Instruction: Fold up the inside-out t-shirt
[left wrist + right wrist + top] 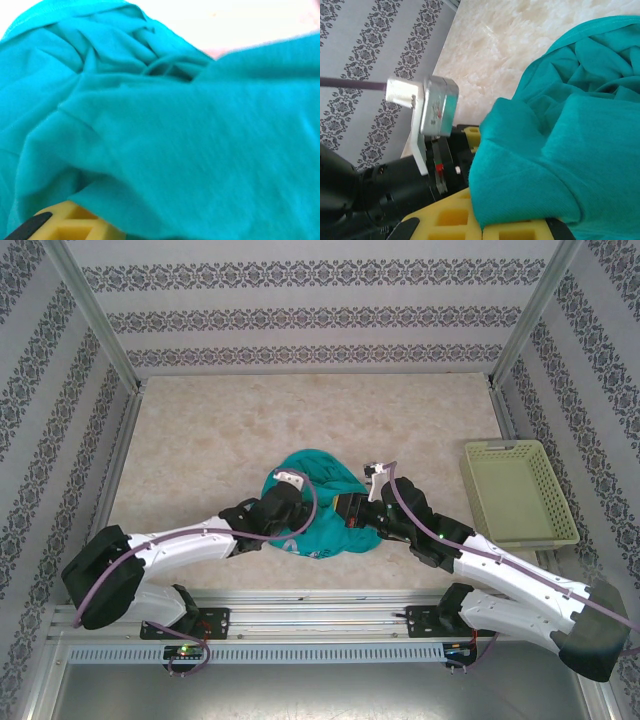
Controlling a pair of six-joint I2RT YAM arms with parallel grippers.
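Teal inside-out t-shirt lies bunched in a heap at the near middle of the beige tabletop. Right tool is clenched on a fold. Left tool sits under draped cloth; its grip cannot be told. A pale green basket stands well apart, right.

Cannot make out, from above, the fingertips of the left gripper or the right gripper — sunk into the bunched t-shirt near the front edge of the table. Cannot tell the left jaws' gap. On the left wrist: just a corner of one yellow finger, cut by the bottom edge, draped over; cloth blurred rightward. On the right wrist: yellow fingers cropped at the bottom — tips lost under a fold.
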